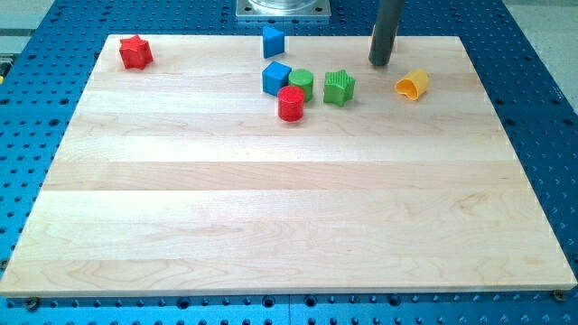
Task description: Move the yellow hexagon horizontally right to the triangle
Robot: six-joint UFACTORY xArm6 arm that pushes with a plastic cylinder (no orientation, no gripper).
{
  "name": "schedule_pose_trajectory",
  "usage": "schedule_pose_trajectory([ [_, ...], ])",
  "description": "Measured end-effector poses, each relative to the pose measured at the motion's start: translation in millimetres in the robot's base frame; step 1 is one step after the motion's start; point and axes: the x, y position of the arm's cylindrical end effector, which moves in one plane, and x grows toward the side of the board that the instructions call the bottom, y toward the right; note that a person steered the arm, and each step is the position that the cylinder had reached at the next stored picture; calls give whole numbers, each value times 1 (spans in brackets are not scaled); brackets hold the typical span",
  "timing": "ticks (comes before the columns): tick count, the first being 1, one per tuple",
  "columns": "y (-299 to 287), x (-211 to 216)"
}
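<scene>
The yellow hexagon (412,85) lies near the view's top right of the wooden board (271,199). My tip (380,64) stands right in front of it, hiding most of it. A blue triangle-like block (273,41) sits at the top centre, well left of my tip. The rod rises out of the view's top.
A blue cube (275,78), a green cylinder (302,84), a red cylinder (291,104) and a green star (339,88) cluster left of the hexagon. A red star (135,52) sits at the top left corner. Blue perforated table surrounds the board.
</scene>
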Motion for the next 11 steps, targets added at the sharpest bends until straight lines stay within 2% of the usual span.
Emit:
schedule_pose_trajectory([
  [5,-79,-3],
  [7,-95,-3],
  [8,-92,12],
  [9,-16,33],
  [10,49,1],
  [11,55,-55],
])
